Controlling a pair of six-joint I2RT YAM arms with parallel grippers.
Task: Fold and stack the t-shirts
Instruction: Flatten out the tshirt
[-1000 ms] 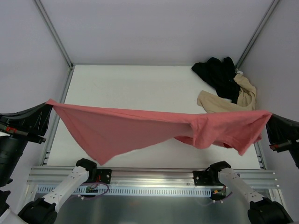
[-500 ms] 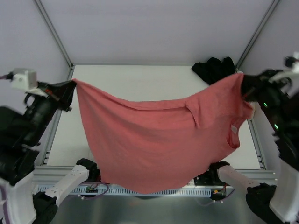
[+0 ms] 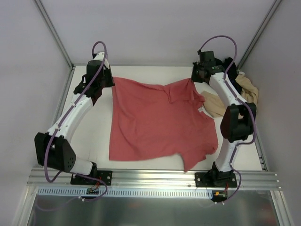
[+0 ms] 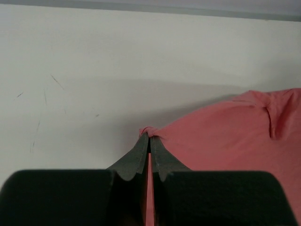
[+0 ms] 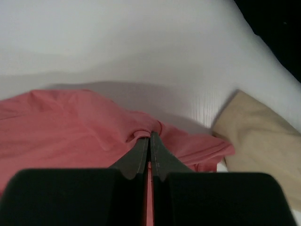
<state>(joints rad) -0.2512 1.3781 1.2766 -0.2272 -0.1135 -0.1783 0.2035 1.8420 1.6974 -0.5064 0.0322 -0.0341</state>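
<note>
The coral-red t-shirt (image 3: 155,122) lies spread on the white table, its far edge held by both grippers. My left gripper (image 3: 111,81) is shut on the shirt's far left corner (image 4: 225,136); the left wrist view shows cloth pinched between its tips (image 4: 149,136). My right gripper (image 3: 194,78) is shut on the shirt's far right edge (image 5: 70,127), cloth bunched at its tips (image 5: 150,134). The black t-shirt (image 3: 221,66) and the beige t-shirt (image 3: 247,92) lie crumpled at the far right corner; the beige one also shows in the right wrist view (image 5: 263,132).
The enclosure's grey walls and metal frame posts (image 3: 51,33) stand close on the left, right and back. An aluminium rail (image 3: 150,179) runs along the near table edge. The shirt's near right corner (image 3: 190,162) is curled over near that rail.
Both arms swung from a high lift near the camera out to the far side of the table. The coral-red shirt went from hanging in the air to lying spread on the table.
</note>
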